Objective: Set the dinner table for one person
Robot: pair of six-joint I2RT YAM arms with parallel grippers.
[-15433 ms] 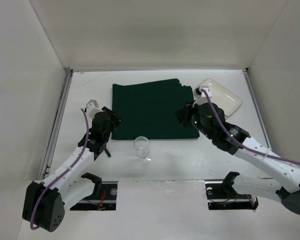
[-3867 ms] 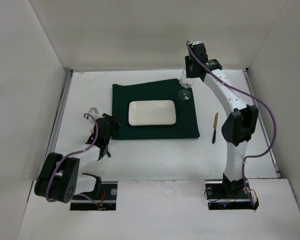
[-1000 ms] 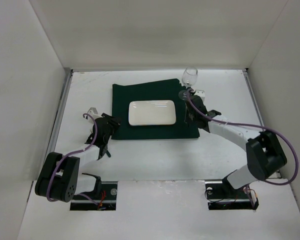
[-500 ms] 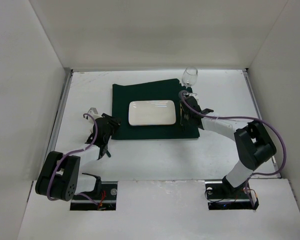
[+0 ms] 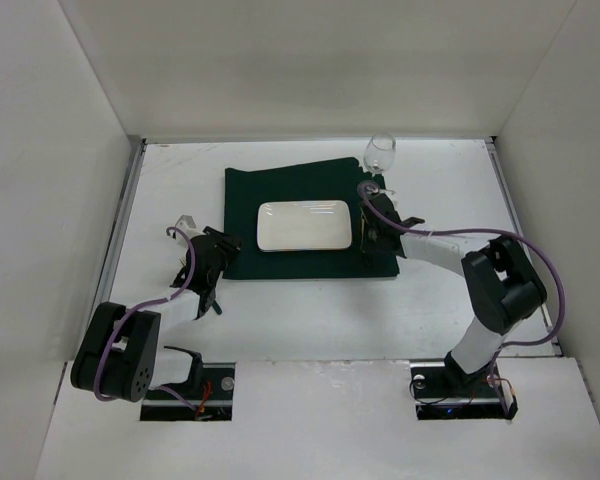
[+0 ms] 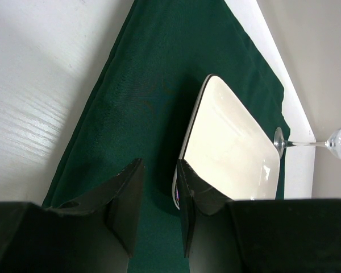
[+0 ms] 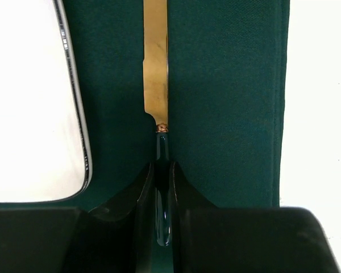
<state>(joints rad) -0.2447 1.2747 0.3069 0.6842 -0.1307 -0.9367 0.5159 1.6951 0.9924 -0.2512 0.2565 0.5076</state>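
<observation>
White walls point(image 5: 280, 70) stand round the flat dinner table point(image 5: 310, 320) under the 2 pincers. Before, the knife point(image 7: 156, 62) lay on bare table; now the right pincer point(image 7: 162, 173) pinches its dark handle on the soft green cloth point(image 7: 227, 85), shiny gold blade ahead. 1 smooth white plate point(image 7: 28, 102) lies just left, 1 clear glass point(image 5: 380, 150) beyond. The left pincer point(image 6: 159, 170) gapes, empty.

Noted a dark green cloth placemat point(image 5: 245, 200) spread flat. Saw a white rectangular plate point(image 5: 305, 225) with rounded corners resting on it, near the middle. Found a clear wine glass point(image 5: 380, 151) standing upright at 1 o'clock from the plate, foot by the mat's far corner. Spotted a gold-bladed, dark-handled knife point(image 7: 156, 74) lying on the cloth at 3 o'clock, just beside the plate, blade toward 12 o'clock
</observation>
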